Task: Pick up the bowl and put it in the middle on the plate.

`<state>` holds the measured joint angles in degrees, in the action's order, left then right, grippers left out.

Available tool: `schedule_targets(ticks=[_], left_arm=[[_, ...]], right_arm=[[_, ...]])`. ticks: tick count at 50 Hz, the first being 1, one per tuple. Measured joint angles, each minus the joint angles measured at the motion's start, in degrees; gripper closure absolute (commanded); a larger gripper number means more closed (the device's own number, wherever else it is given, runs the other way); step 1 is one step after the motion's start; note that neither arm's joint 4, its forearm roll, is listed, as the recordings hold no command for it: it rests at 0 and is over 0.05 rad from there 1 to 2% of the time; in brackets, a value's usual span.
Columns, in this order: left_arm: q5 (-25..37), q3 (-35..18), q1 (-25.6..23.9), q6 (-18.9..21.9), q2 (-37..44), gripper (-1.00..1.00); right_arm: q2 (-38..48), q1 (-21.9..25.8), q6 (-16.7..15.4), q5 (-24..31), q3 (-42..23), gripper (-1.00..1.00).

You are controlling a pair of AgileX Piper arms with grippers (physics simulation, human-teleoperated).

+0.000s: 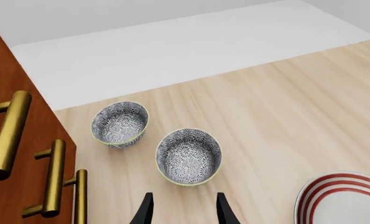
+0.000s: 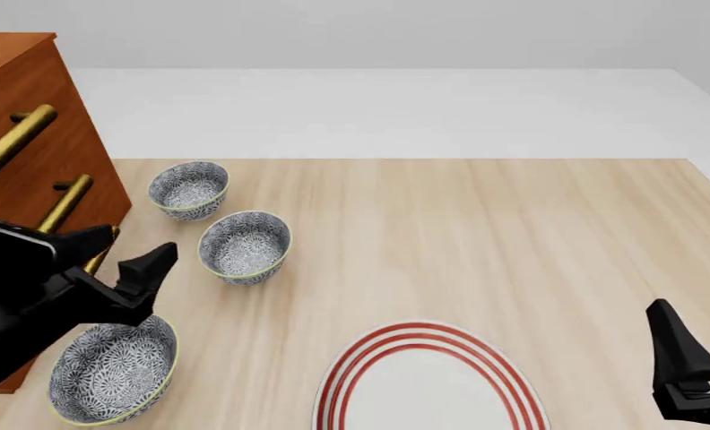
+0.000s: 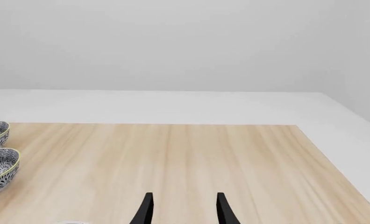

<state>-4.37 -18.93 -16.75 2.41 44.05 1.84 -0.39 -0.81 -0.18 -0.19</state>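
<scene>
Table: light wood, wide bare stretch ahead of my right gripper and off to its right. Far edge meets a white floor, well beyond both grippers

Cabinet: orange-brown, brass handles, close on the outer side of my left gripper. That is the tight edge, so no swinging left

The plate: white with red rings, lying between my two grippers on the near side, to the right of the left one. Nothing is on it

The bowl: I take the speckled one straight ahead of my left fingertips as the target. It is upright on the table, just beyond the tips and not touched. A second bowl sits further out, toward the cabinet and apart from the first. A third bowl sits below and behind my left gripper, nearest the table's near edge

Step, my call: reaching, nothing grasped yet. My left gripper is spread wide and empty, lined up on the bowl. My right gripper is also spread, empty and idle over bare wood

Next move needs: ease forward and down so one finger goes inside the rim and one outside, then pinch the wall. The rim is thin and the wall curved, so it may slip. After that, lift clear and carry right to the plate's centre. That path looks open, with only the bowl behind me to mind
</scene>
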Motion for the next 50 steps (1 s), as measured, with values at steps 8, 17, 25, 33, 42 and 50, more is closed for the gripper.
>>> schedule_targets(ticks=[8,17,25,33,42,50], left_arm=[[-2.1,-2.8,-2.1,-0.1,7.1,-1.00],[-3.8,-5.9,-3.9,0.1,14.0,-1.00],[-4.8,-7.8,-5.4,1.3,18.7,-1.00],[-5.2,-9.8,-7.3,2.2,23.2,-1.00],[-5.6,-11.6,-8.5,3.9,27.7,-1.00],[-7.0,-12.2,-8.8,6.3,31.8,-1.00]], right_arm=[[0.1,0.0,0.2,-0.1,0.0,-1.00],[-0.1,0.2,0.4,0.0,0.0,-1.00],[0.1,0.3,0.3,-0.1,0.0,-1.00],[0.1,0.4,0.1,-0.2,0.0,-1.00],[0.5,0.6,0.0,-0.5,0.1,-1.00],[1.1,0.6,0.0,-0.8,0.1,-1.00]])
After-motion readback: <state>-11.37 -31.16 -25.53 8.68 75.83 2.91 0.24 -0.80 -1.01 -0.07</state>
